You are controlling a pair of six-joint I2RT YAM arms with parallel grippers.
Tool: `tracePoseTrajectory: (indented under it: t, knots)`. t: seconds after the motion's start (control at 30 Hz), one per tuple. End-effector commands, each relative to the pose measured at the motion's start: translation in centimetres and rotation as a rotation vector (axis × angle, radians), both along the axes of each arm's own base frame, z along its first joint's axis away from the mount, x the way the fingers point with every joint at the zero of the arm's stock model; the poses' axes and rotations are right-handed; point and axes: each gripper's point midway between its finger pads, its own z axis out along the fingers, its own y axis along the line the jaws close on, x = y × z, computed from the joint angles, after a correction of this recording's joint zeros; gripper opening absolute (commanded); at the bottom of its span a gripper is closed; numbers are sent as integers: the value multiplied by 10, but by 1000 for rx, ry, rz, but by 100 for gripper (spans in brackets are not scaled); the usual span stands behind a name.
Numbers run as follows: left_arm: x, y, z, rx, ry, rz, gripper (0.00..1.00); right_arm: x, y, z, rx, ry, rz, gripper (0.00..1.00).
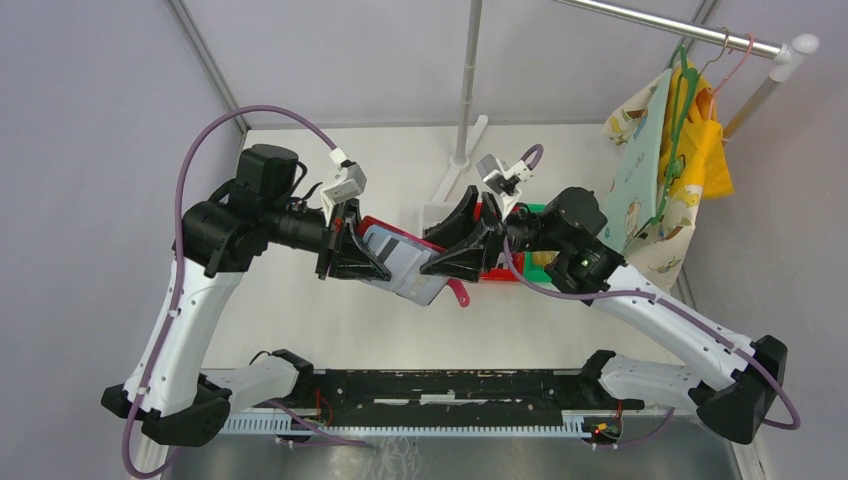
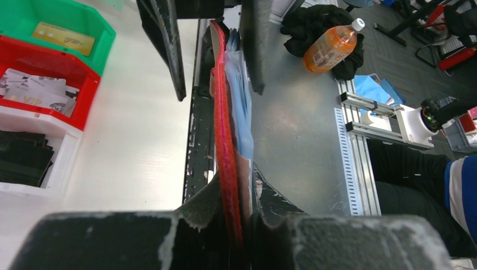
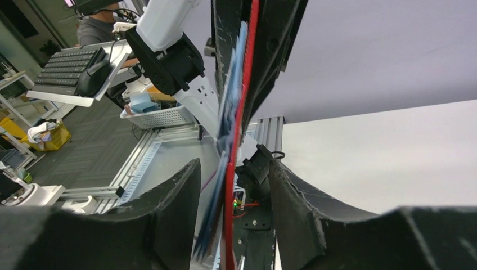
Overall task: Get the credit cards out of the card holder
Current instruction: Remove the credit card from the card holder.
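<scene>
Card holder point(image 1: 405, 262) sits at mid-table, held off the surface, with its red cover and grey-blue pockets showing. The left gripper point(image 1: 368, 255) is at its 9 o'clock end, clamped tight on it. At the 3 o'clock end the right gripper point(image 1: 455, 243) straddles it with jaws parted and a gap on each side, holding nothing.

In the left wrist view, 3 bins line the 9 o'clock edge. The green bin point(image 2: 22, 14) holds a golden card point(image 2: 62, 38), the red bin point(image 2: 84, 93) holds silvery-grey cards point(image 2: 34, 90), and the white bin point(image 2: 59, 157) holds dark cards point(image 2: 22, 157). An orange bottle point(image 2: 329, 48) lies at 1 o'clock.
</scene>
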Motion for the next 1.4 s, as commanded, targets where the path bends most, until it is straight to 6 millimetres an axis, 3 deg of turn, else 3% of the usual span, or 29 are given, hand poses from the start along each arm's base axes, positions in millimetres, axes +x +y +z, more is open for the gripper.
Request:
tracePoseTrajectory:
  t: [0.0,0.1,0.17,0.23,0.37,0.5,0.7,0.87,0.9,0.97,1.07,1.2,1.37]
  knots:
    - [-15,-1,24,-77,-5,-61,15,-14,-7,12,52,-48,45,44]
    - [-15,-2,25,-82,3,-66,19,-18,-7,14,61,-33,73,16]
    - [-15,-2,27,-88,13,-66,27,-21,-7,16,68,-23,90,2]
    - [-12,-3,28,-90,12,-57,44,-22,-7,17,71,-20,99,0]
    - [-2,-7,28,-90,8,-15,53,-21,-7,16,64,-12,94,0]
    - [6,-9,27,-85,-3,9,49,-20,-7,13,46,-6,81,0]
    - [19,-6,20,-40,-71,76,27,-20,-10,10,11,-36,67,0]
    - [10,-4,18,-42,-52,37,18,-20,-12,9,7,-54,54,0]
    - [7,-4,18,-46,-42,25,16,-19,-12,8,6,-52,54,5]
    - [5,-5,18,-49,-27,12,10,-17,-10,7,11,-48,45,34]
    - [6,-6,16,-43,-6,14,3,-9,-11,11,18,-65,-10,55]
    - [18,-7,8,-14,-3,62,2,9,-23,34,37,-105,-138,63]
    - [62,-4,-8,65,-56,275,2,29,-39,47,64,-49,-288,61]
